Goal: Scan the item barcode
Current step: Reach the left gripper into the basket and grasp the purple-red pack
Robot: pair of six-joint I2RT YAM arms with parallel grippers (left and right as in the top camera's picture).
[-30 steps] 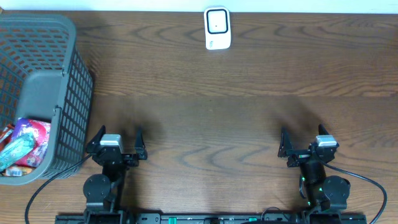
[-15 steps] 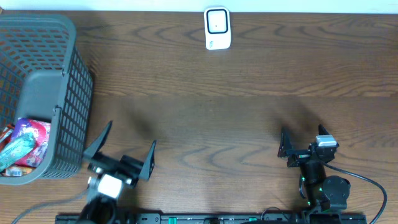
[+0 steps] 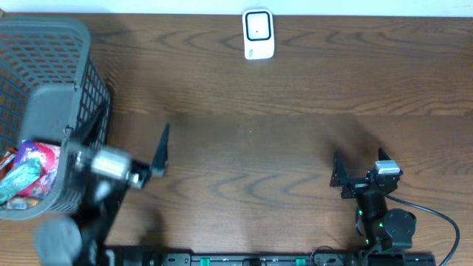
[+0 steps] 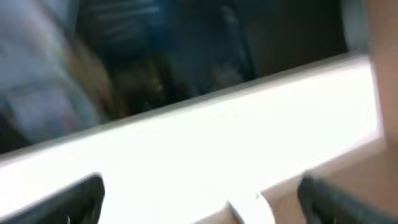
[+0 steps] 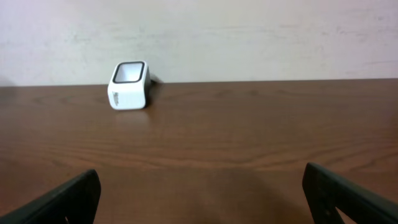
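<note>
Colourful packets point(image 3: 29, 171) lie in the grey mesh basket point(image 3: 53, 94) at the left edge of the overhead view. The white barcode scanner point(image 3: 258, 33) stands at the table's far edge, and it also shows in the right wrist view as the scanner point(image 5: 129, 85) left of centre. My left gripper point(image 3: 127, 142) is raised and open beside the basket's right wall. One finger point(image 3: 161, 148) is over the table. The left wrist view is motion-blurred, and the gripper point(image 4: 202, 193) holds nothing there. My right gripper point(image 3: 359, 165) rests open and empty near the front edge, seen again as the gripper point(image 5: 202, 183).
The brown wooden table point(image 3: 251, 133) stretches between the basket and the right arm. A pale wall point(image 5: 249, 37) runs behind the scanner. A black cable point(image 3: 436, 214) trails from the right arm's wrist.
The left arm has lifted off its rest and swung up and left toward the basket, its gripper staying open. The right arm has not moved.
</note>
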